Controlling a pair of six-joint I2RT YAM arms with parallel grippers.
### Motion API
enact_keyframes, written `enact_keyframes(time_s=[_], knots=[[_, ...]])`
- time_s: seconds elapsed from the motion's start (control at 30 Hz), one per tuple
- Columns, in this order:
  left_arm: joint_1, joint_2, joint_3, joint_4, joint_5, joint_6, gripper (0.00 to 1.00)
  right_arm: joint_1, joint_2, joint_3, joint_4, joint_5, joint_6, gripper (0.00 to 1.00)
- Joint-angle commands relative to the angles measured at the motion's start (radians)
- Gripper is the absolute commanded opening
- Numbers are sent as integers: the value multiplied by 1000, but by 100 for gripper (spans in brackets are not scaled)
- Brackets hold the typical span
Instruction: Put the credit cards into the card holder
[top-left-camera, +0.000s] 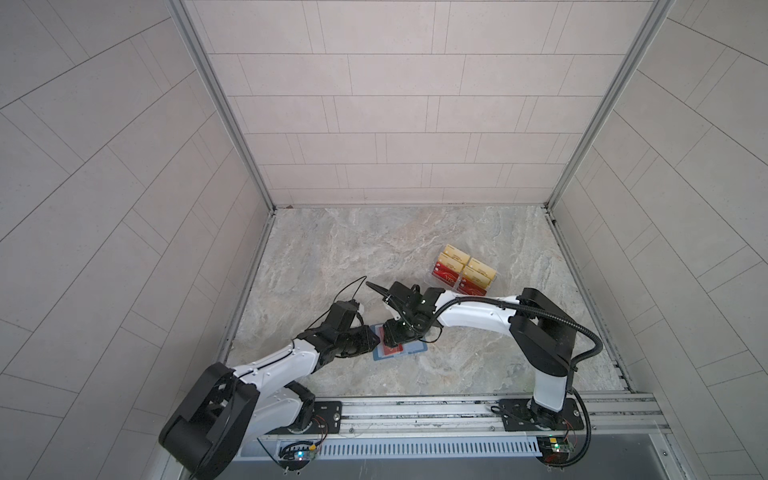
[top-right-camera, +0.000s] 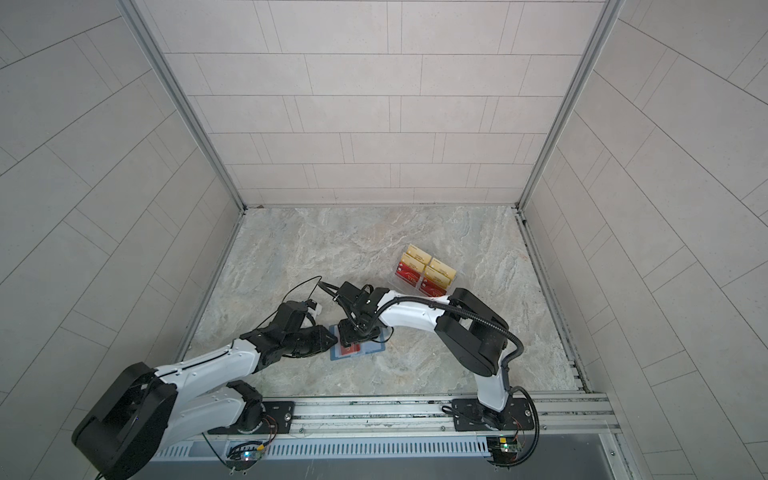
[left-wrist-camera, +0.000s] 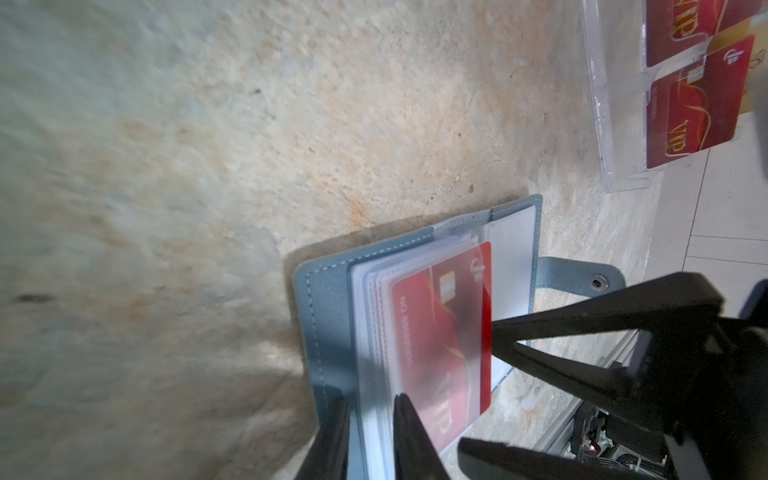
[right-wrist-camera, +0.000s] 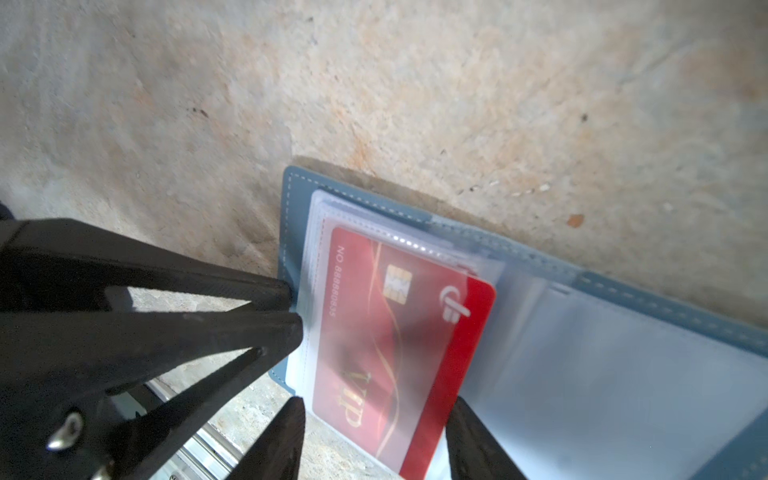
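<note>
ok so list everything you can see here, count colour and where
card holder: one, slate blue, lying open on the table near the front
credit card: one, red with gold VIP, mostly inside a clear sleeve of the card holder, one long edge sticking out
racked red cards: two showing, red, rack tier nearest the robot
gold cards: four showing, gold-yellow, rack tiers behind the red
rack: one, clear, on the table right of centre, farther back
table: one, marbled grey-beige
arms: two, white and black, from the front rail
left gripper: one, black, shut on the card holder's edge
right gripper: one, black, open astride the credit card
</note>
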Motion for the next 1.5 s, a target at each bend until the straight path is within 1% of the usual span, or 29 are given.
enact_keyframes(time_s=[0.0, 0.17, 0.27, 0.37, 0.53, 0.67, 0.7, 0.73, 0.77, 0.83, 0.93, 1.07, 1.2, 1.33, 1.47], knots=[[5, 12, -1, 19, 15, -4, 25, 15, -6, 18, 16, -21, 20, 57], [5, 7, -4, 30, 19, -11, 24, 21, 6, 18, 27, -28, 31, 57], [4, -1, 3, 10, 12, -7, 24, 18, -5, 22, 1, -4, 11, 57], [5, -17, 24, -49, -11, 17, 27, -2, -44, 10, -28, 17, -9, 57], [9, -46, 104, -210, -20, 96, 32, -30, -127, -28, -53, 25, -50, 57], [9, -100, 160, -325, -18, 124, 36, -70, -183, -92, -30, 24, -80, 51], [9, -105, 173, -329, -6, 120, 36, -85, -193, -115, -15, 21, -85, 46], [8, -104, 182, -317, 18, 109, 37, -99, -198, -136, -1, 15, -87, 41], [8, -94, 189, -283, 55, 88, 37, -116, -202, -157, 17, 5, -90, 39], [-3, -60, 200, -195, 105, 40, 37, -137, -199, -184, 36, -12, -109, 30], [-39, 20, 233, -119, 110, 8, 37, -143, -178, -190, 40, -7, -145, 20], [-95, 127, 261, -32, 101, -43, 40, -147, -152, -211, 80, -10, -150, 19], [-122, 196, 261, 41, 86, -84, 41, -164, -156, -253, 114, -9, -144, 19], [-132, 270, 269, 101, 95, -110, 38, -176, -146, -287, 122, 1, -145, 19], [-133, 310, 269, 118, 92, -115, 35, -184, -143, -320, 146, -1, -131, 19]])
